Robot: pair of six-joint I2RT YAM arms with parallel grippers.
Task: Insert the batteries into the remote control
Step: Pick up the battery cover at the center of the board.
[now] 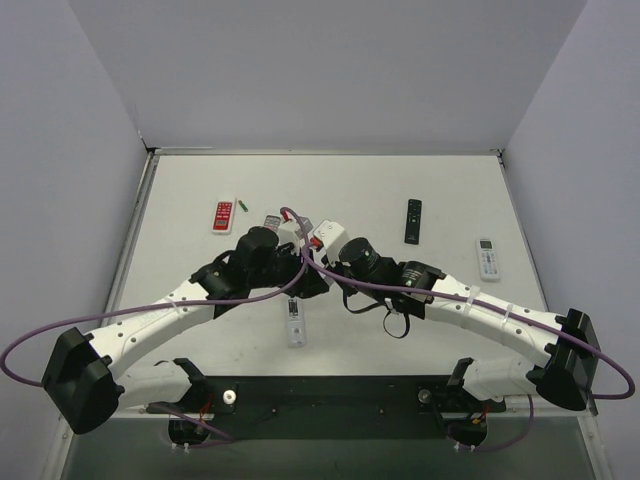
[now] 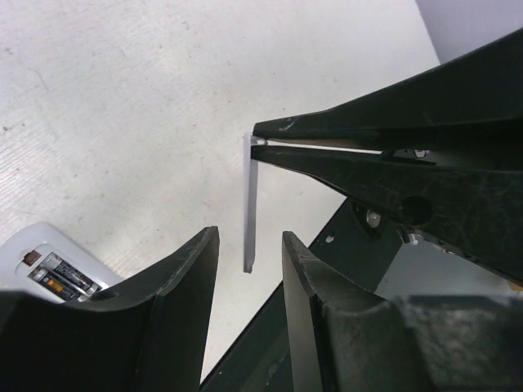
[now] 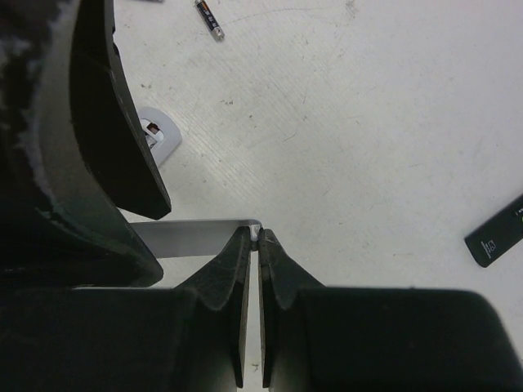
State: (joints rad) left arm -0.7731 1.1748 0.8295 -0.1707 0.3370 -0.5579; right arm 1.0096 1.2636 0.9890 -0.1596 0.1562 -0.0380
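Left wrist view, first entry: battery cover [image 2: 250, 204], a thin white strip held on edge above the counter [image 2: 122, 98] by the right pincer [image 3: 258, 237], which is pressed together on its upper end. Left pincer [image 2: 249, 238] is spread, one finger either side of the lower end, not touching; we judge a handover. Remote control [image 2: 20, 253] lies at lower left, batteries [image 2: 64, 276] seated in its open recess, awaiting that cover.

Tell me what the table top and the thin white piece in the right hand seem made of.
The thin white piece looks like plastic, smooth and matte: it is straight though pinched at one end. The table top seems a hard white board, painted or laminated; fine scratches and specks show.
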